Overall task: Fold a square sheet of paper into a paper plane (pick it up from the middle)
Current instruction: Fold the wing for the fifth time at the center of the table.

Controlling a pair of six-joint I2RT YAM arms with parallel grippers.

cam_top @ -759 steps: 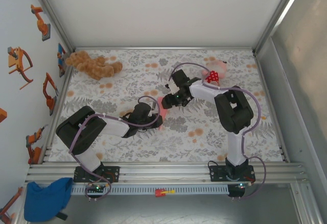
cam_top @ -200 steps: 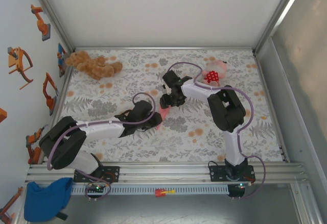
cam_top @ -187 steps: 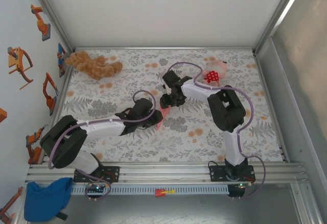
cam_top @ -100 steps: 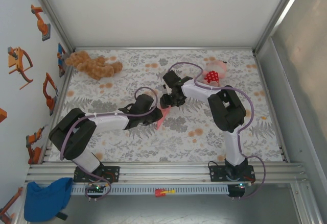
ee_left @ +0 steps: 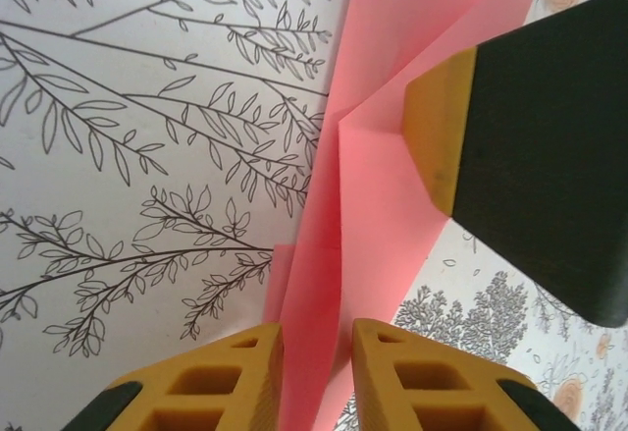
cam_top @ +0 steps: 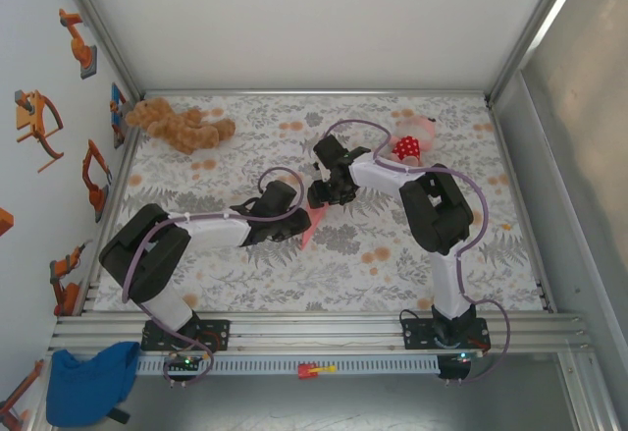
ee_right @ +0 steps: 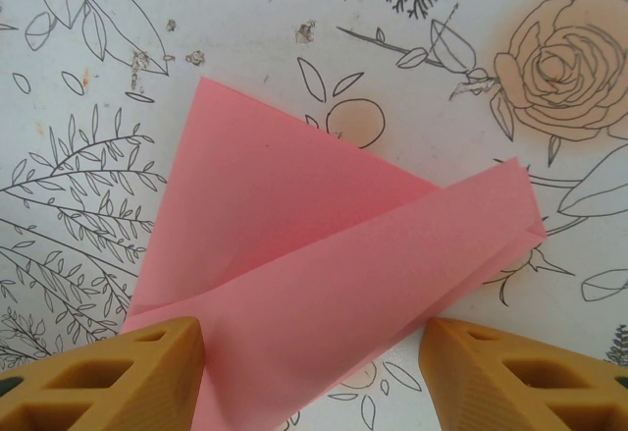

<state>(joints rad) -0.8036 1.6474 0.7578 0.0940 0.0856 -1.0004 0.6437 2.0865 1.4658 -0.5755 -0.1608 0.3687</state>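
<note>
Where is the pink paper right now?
From above, the paper sits mid-table on the flowery cloth, between the left gripper and the right gripper. The left wrist view shows it running between the left jaws.

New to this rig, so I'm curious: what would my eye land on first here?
The folded pink paper stands out at the middle of the floral mat. The left end effector straddles one of its folds; the right end effector has another part of it between its jaws. A brown plush lies in the far left corner.
</note>
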